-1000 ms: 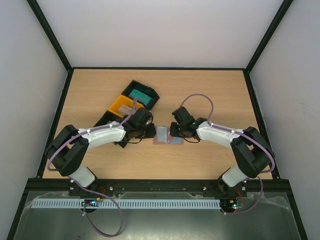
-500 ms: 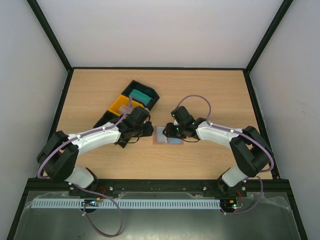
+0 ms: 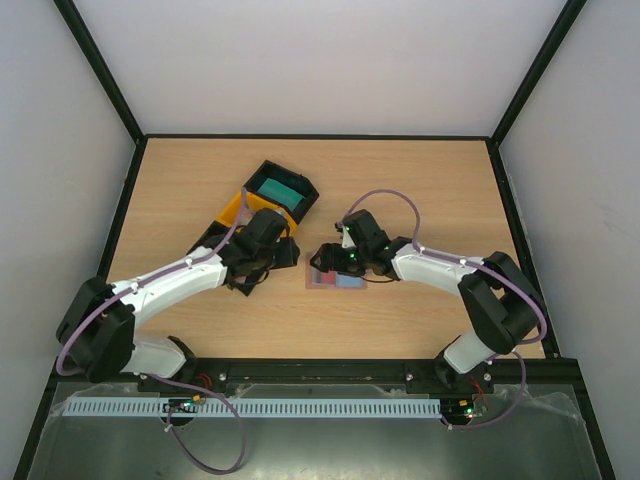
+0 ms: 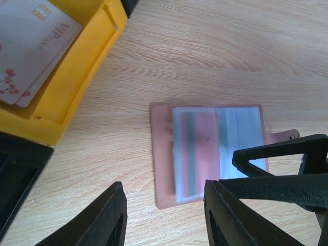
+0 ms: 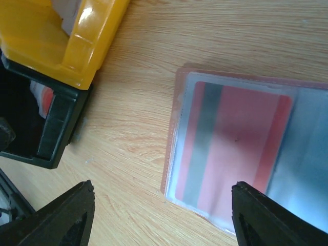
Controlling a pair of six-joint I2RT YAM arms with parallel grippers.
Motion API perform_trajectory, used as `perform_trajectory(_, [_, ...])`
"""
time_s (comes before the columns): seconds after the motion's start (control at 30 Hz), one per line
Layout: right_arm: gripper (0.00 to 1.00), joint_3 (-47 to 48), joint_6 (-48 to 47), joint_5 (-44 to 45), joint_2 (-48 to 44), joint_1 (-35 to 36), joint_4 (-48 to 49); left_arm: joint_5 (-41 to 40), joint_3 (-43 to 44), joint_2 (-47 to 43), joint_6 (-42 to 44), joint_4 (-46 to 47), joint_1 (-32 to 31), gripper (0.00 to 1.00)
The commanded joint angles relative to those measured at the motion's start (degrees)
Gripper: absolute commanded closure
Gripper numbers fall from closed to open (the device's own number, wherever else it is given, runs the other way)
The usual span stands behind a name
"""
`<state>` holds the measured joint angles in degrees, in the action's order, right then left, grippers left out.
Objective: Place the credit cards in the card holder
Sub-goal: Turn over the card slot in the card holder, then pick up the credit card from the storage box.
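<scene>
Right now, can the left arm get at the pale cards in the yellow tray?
Probably yes: the left gripper hangs empty close by the yellow tray, and the pale cards lie uncovered inside it.

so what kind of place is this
Likely a robot lab test cell: a left arm and right arm fixed at a wooden table, closed in by plain white panels on a black frame.

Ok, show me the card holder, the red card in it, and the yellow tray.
card holder (image 4: 162, 154), left wrist view, on its brown left border.
red card (image 5: 236, 148), right wrist view, on the card's middle.
yellow tray (image 4: 82, 66), left wrist view, on its right wall.
</scene>
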<state>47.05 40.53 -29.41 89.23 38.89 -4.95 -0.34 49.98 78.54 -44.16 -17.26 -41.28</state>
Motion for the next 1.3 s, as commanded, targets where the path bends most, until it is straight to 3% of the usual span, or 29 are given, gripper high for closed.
perform_trajectory(0.0, [0.28, -1.19, 0.45, -2.94, 1.66, -0.05, 3.97, -0.98, 1.11, -1.88, -0.05, -2.97, 0.96, 0.54])
perform_trajectory(0.17, [0.28, -1.95, 1.18, -2.46, 4.57, -0.05, 5.56, -1.11, 0.59, -3.20, -0.13, -4.46, 2.06, 0.48])
perform_trajectory(0.33, [0.35, -1.17, 1.73, 0.75, 6.68, -0.01, 4.22, -2.09, -0.14, -4.69, 0.33, -7.25, 4.08, 0.42])
perform_trajectory(0.7, [0.37, 3.31, 2.06, 10.17, 0.41, 4.42, 1.91, -4.04, -3.04, -4.68, 2.83, -13.55, 13.98, 0.40])
perform_trajectory(0.9, [0.37, 6.31, 3.67, 9.52, 5.88, 11.40, 8.34, -2.17, -2.34, -2.23, 4.96, -13.63, 19.63, 0.33])
perform_trajectory(1.27, [0.37, 13.76, 5.19, 8.05, 17.64, 16.39, 14.21, -0.24, -0.86, 6.47, 7.67, -12.23, 23.11, 0.34])
